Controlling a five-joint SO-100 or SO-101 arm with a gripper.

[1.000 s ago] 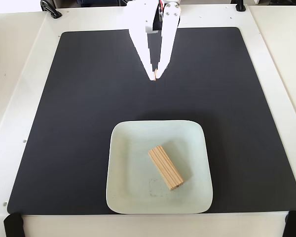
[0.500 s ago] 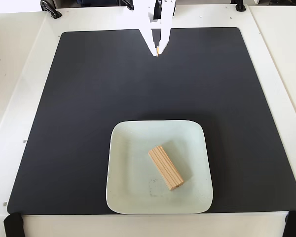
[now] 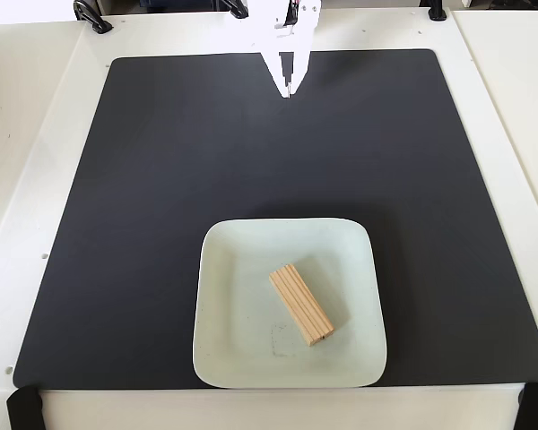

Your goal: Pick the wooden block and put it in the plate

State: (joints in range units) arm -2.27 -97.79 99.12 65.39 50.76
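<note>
The wooden block point(image 3: 301, 305), a light-tan grooved bar, lies diagonally inside the plate point(image 3: 242, 349), a pale mint-white square dish near the front of the black mat. A faint smudge marks the plate beside the block's near end. My white gripper point(image 3: 288, 90) hangs at the far edge of the mat, well behind the plate, its two fingers brought together to a point with nothing between them.
A large black mat point(image 3: 143, 197) covers the white table point(image 3: 36, 134). Black clamps sit at the table's corners point(image 3: 22, 408). Bare mat stretches on every side of the plate but the front.
The gripper has drawn back toward the far edge of the mat and shrunk in view. Block and plate have not moved.
</note>
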